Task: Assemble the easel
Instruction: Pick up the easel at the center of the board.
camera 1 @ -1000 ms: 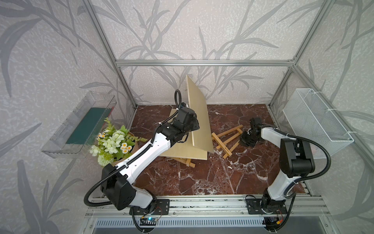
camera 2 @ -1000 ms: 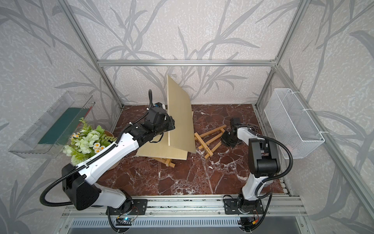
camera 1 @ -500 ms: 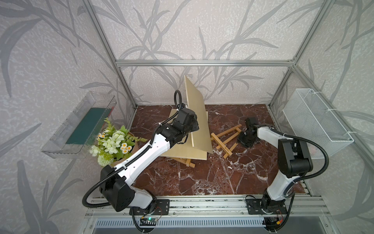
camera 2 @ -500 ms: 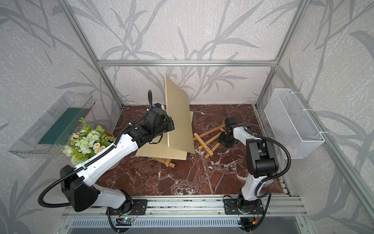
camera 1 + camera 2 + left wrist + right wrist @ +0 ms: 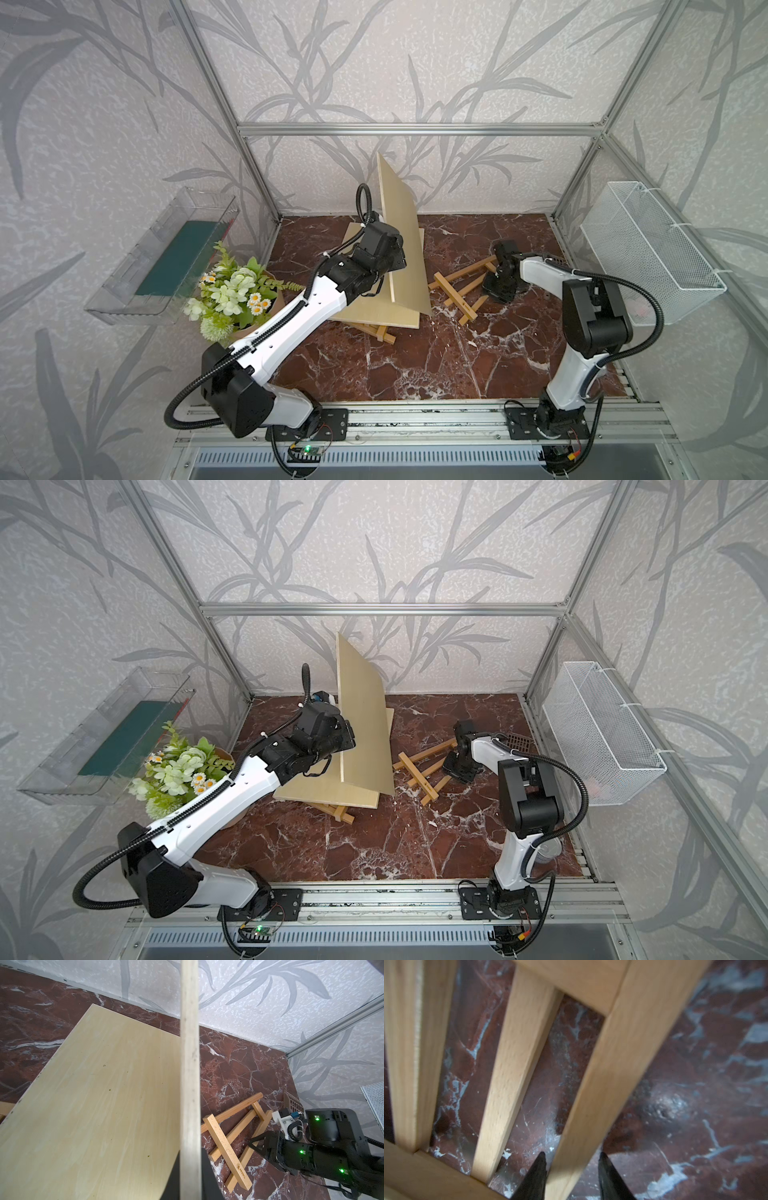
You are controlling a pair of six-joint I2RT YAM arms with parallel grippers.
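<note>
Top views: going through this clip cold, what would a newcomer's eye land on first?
The pale board standing on edge at mid-table, clamped by the left end effector above a second board that lies flat. Next, the wooden easel frame lying flat on the marble on the right arm's side, with the right end effector open astride one of its bars.

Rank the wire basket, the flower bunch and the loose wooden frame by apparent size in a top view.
1. wire basket, though it hangs higher, nearer the camera
2. flower bunch
3. wooden frame
</note>
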